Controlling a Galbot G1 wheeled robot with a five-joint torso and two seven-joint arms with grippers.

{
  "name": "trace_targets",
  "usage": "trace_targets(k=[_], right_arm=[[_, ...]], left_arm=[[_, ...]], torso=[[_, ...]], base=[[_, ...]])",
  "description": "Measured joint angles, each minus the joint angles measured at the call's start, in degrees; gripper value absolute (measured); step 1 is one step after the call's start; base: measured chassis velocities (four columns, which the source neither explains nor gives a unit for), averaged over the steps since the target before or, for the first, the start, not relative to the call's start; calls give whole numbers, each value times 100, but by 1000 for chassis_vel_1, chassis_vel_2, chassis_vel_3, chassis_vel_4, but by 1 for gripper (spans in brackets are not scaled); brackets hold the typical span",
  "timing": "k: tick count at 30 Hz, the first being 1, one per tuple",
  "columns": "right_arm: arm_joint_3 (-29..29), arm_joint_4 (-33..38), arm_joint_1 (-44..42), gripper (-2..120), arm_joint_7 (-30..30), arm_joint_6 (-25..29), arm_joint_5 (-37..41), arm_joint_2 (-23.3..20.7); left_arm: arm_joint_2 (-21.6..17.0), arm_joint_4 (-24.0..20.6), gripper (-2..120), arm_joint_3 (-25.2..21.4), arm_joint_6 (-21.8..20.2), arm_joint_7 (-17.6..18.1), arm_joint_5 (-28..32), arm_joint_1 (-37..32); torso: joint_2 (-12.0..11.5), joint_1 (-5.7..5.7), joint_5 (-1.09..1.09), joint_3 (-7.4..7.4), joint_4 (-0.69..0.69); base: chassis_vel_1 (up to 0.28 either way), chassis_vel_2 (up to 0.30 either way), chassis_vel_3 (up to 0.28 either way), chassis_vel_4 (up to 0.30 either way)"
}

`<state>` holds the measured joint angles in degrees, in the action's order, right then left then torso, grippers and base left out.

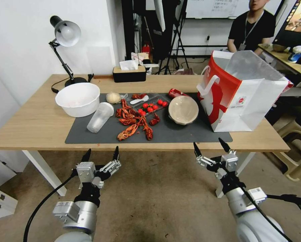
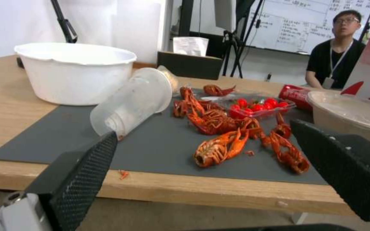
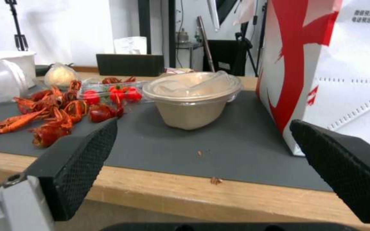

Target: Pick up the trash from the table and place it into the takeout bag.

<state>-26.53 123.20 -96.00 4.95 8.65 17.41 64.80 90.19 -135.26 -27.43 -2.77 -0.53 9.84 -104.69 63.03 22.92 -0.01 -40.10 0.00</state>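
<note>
From the head view, the desk (image 1: 29,129) carries a dark mat (image 1: 177,134) with the litter on it. A clear plastic cup (image 1: 100,117) lies on its side beside a white tub (image 1: 78,99), crayfish shells (image 1: 133,122) are scattered mid-mat, and a lidded beige bowl (image 1: 183,110) sits just left of the takeout bag (image 1: 239,92), which stands upright at the mat's right end. A red drink can lies behind the bowl. The left tool (image 1: 101,154) and the right tool (image 1: 211,147) both hover in front of the desk edge, spread wide and empty.

In the left wrist view, the tipped cup (image 2: 131,102) points its mouth toward the shells (image 2: 219,146); a tray of what may be cherry tomatoes (image 2: 258,106) lies behind.

In the right wrist view, the bowl (image 3: 192,98) sits near the bag (image 3: 326,70), not touching it.
</note>
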Motion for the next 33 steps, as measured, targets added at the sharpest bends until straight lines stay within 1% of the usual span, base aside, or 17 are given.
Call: trace_targets(k=[15,19,21,22,24,26,27,28,29,30,32,33], right_arm=[[19,-63,-2,100,18,7,-114,91],[64,-107,127,100,28,-18,-103,101],[132,-132,364,100,41,-113,190,98],[132,-132,364,100,41,-113,190,98],[236,-177,683,100,39,-243,708,90],[253,-188,737,100,39,-263,794,89],[350,-220,968,100,107,-400,1263,105],[400,-223,1070,100,174,-484,1493,120],[400,-223,1070,100,174,-484,1493,120],[485,-224,1241,100,314,-632,1879,156],[551,-225,1388,100,464,-778,2239,198],[551,-225,1388,100,464,-778,2239,198]], left_arm=[[1,7,100,2,1,-4,-1,-2],[-4,15,100,-2,3,-5,1,6],[-5,21,100,-4,12,-30,-2,10],[-5,21,100,-4,12,-30,-2,10],[0,23,100,-4,20,-33,-9,9],[1,23,100,-4,20,-33,-9,8],[2,23,100,-7,21,-25,-10,0],[1,22,100,-11,21,-23,-10,-6],[1,22,100,-11,21,-23,-10,-6],[-1,19,100,-17,21,-20,-11,-11],[-1,15,100,-20,21,-19,-13,-13],[-1,15,100,-20,21,-19,-13,-13]], torso=[[0,0,0,0,0],[0,0,1,0,-1],[0,0,0,0,0],[0,0,0,0,0],[0,0,0,-1,0],[0,0,1,0,1],[0,0,1,0,0],[0,0,1,-1,0],[0,0,1,-1,0],[0,0,0,0,0],[0,0,0,0,0],[0,0,0,0,0]], base=[[0,0,0,0],[0,0,0,0],[0,0,0,0],[0,0,0,0],[0,0,0,0],[0,0,0,0],[0,0,0,0],[0,0,0,0],[0,0,0,0],[0,0,0,0],[0,0,0,0],[0,0,0,0]])
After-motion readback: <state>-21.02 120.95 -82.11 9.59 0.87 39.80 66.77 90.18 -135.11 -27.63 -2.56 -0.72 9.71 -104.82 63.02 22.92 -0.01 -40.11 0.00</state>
